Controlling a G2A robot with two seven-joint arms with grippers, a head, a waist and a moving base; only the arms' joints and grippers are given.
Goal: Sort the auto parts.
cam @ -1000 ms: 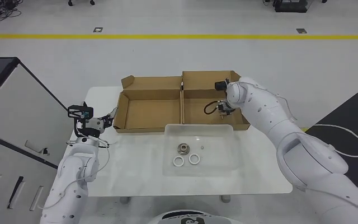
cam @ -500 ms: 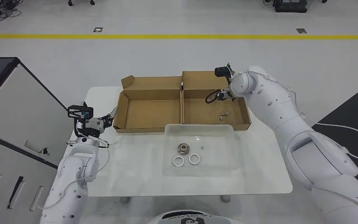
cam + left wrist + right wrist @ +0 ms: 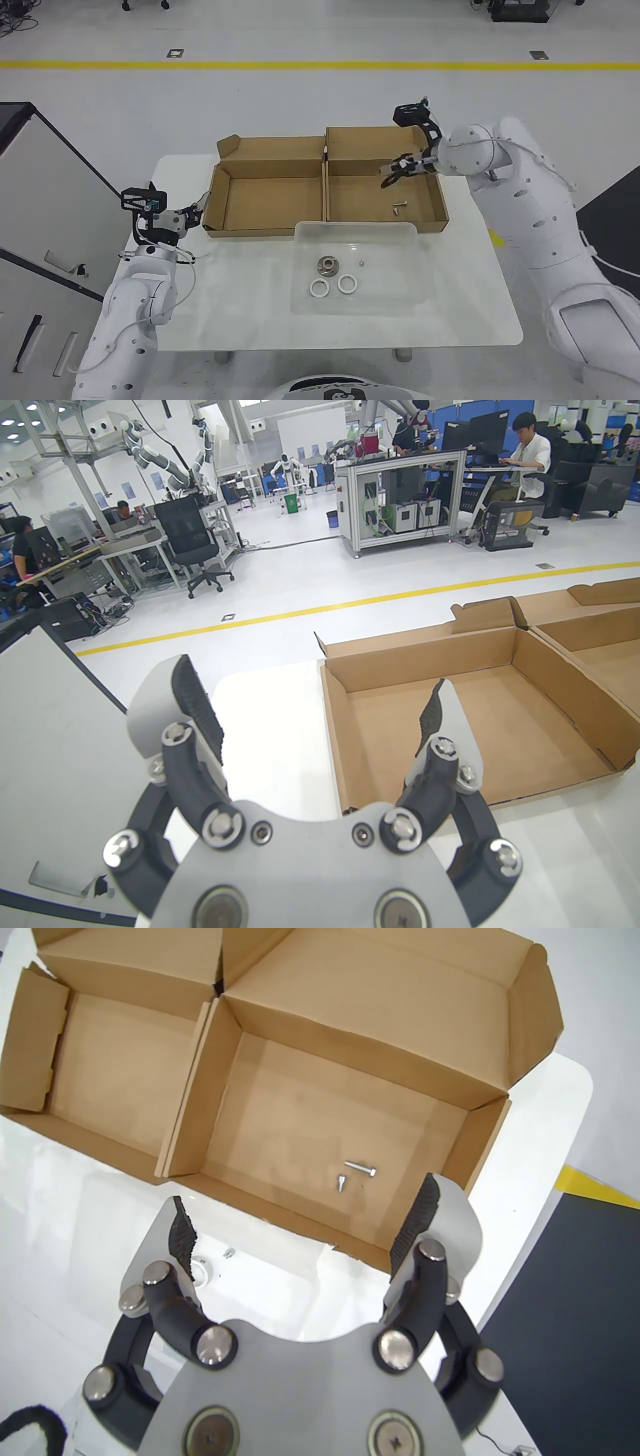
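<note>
Two small silver bolts (image 3: 360, 1169) (image 3: 340, 1183) lie on the floor of the right cardboard box (image 3: 380, 190). My right gripper (image 3: 304, 1198) hangs open and empty above that box's near wall, and the top view shows the same gripper (image 3: 393, 171) over the box. A clear tray (image 3: 400, 285) in front of the boxes holds a grey gear-like part (image 3: 327, 265), two white rings (image 3: 318, 289) (image 3: 347, 284) and a tiny metal piece (image 3: 361, 261). My left gripper (image 3: 311, 677) is open and empty just off the left box's (image 3: 450, 720) outer side, above the table.
The two open cardboard boxes stand side by side at the back of the white table (image 3: 240, 300). The left box (image 3: 265, 195) has nothing in it. A grey slanted panel (image 3: 50, 190) stands off the table's left side.
My right gripper has risen out of the right box and drawn back toward the right, leaving a bolt on the box floor. The left arm has not moved.
</note>
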